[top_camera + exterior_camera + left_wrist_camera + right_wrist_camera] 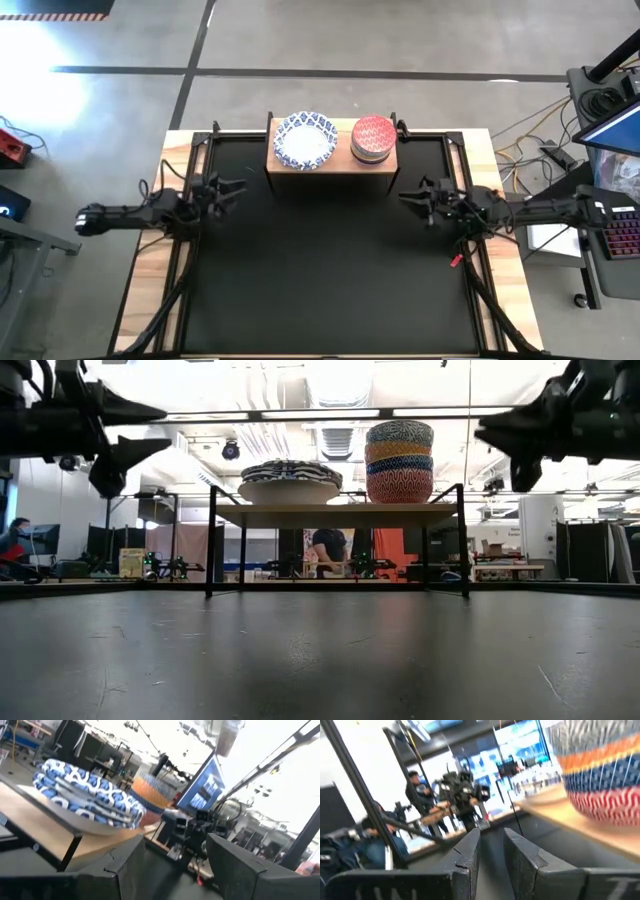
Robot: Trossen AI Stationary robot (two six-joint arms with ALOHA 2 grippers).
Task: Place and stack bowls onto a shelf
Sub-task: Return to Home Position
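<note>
My left gripper (240, 188) hangs over the left side of the black mat (320, 270), well clear of the shelf and pointing in toward the middle of the table. Its fingers stand wide apart with nothing between them, and in the low view it (145, 430) sits high above the mat. Past those fingers, my left wrist camera looks along the shelf edge at the patterned rims nested one in another. The shelf (342, 152) is at the far edge of the mat, midway between my two arms, a light-wood board on dark legs. On its left half sits the stack of wide white bowls (306, 140) with blue-patterned rims, low and flat from the side (290, 478). Just beside it on the right half stands the taller stack of small bowls (373, 138), which shows a red-patterned top from above. From table height (400, 460) it reads red at the bottom, then blue, then orange-tan, with the grey-patterned one on top. I cannot tell whether the two stacks touch. Through the shelf legs, a person (325, 550) is bent over in the room behind. My right gripper (403, 196) hangs over the right side of the mat, facing in toward the left one and likewise well apart from the shelf. Its fingers hold nothing and show only a narrow gap between them (491, 837), with the small-bowl stack off to one side beyond them.
</note>
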